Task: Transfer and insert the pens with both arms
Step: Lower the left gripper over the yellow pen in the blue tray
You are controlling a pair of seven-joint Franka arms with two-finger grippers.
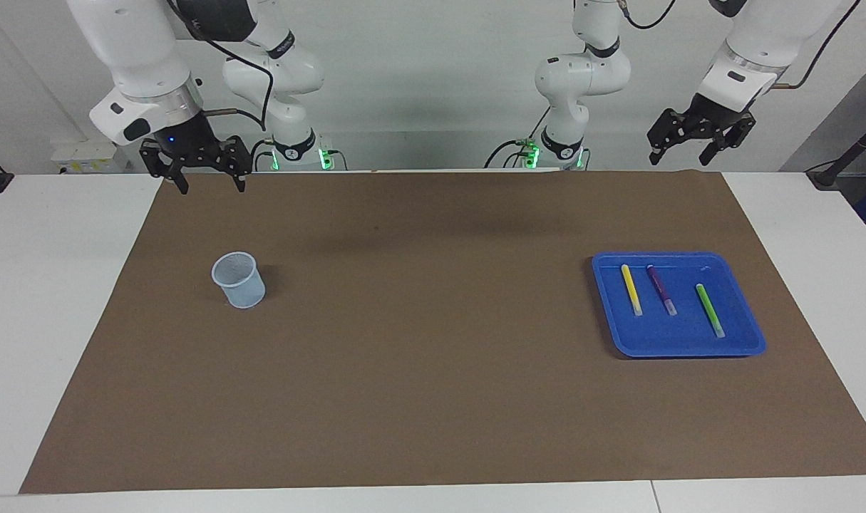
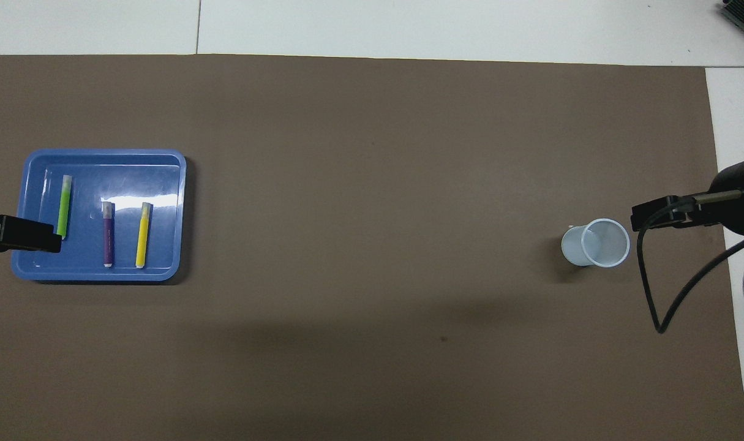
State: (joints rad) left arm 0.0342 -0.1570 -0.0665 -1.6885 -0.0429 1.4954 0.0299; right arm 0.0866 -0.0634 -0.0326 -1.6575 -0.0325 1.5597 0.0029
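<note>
Looking across the facing view from one side to the other: the right gripper (image 1: 209, 187) hangs over the mat's (image 1: 433, 399) corner nearest the robots at the right arm's end, fingers spread apart, nothing in them. A pale cup (image 1: 239, 279) stands upright on the mat a bit farther from the robots, well clear of that gripper. Then there's a big bare stretch of brown mat through the middle and all along the edge farthest from the robots, so loads of open room. Toward the left arm's end sits the blue tray (image 1: 753, 340), well inside the mat's edges, with the yellow pen (image 1: 631, 289), purple pen (image 1: 661, 290) and green pen (image 1: 709, 310) lying flat in it, side by side and not touching. The left gripper (image 1: 693, 146) is up in the air by the mat's edge nearest the robots, fingers apart and empty, well apart from the pens.

The overhead view only catches a black bit of each gripper at its side edges, one overlapping the tray's outer rim (image 2: 18, 269) beside the green pen. It does show the pens' pale caps pointing away from the robots.
</note>
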